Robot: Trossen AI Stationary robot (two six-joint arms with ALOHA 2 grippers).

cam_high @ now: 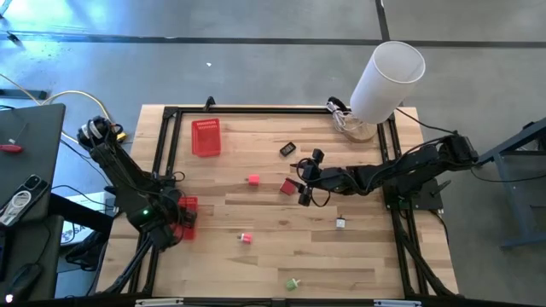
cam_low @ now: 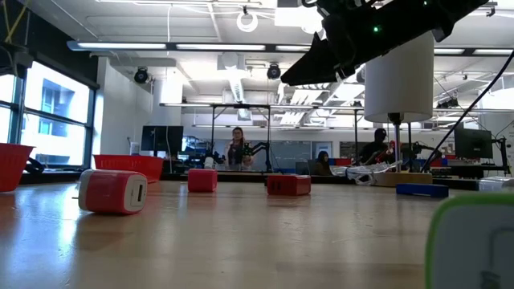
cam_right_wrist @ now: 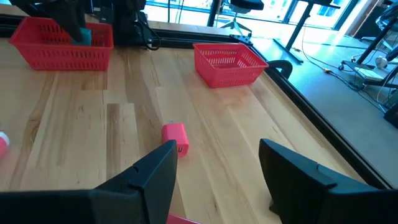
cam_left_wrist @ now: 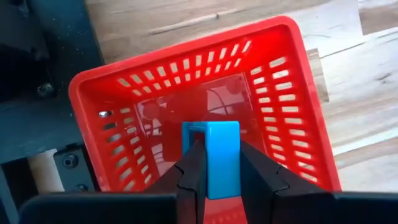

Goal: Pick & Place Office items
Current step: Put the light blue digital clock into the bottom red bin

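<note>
Left gripper (cam_left_wrist: 214, 171) clamped on a blue office item (cam_left_wrist: 214, 155), held upright directly over the open red mesh basket (cam_left_wrist: 93, 93) at the table's left edge, so release is straight down; right gripper (cam_right_wrist: 217, 165) gapes empty mid-table near a red piece (cam_right_wrist: 175, 135).

Beyond my bench (cam_high: 281, 247): grey concrete floor (cam_high: 256, 77), tall windows (cam_low: 48, 112) at one side, strip lights (cam_low: 161, 46) overhead, monitors (cam_low: 470, 143) and seated people (cam_low: 238, 148) far back.
</note>
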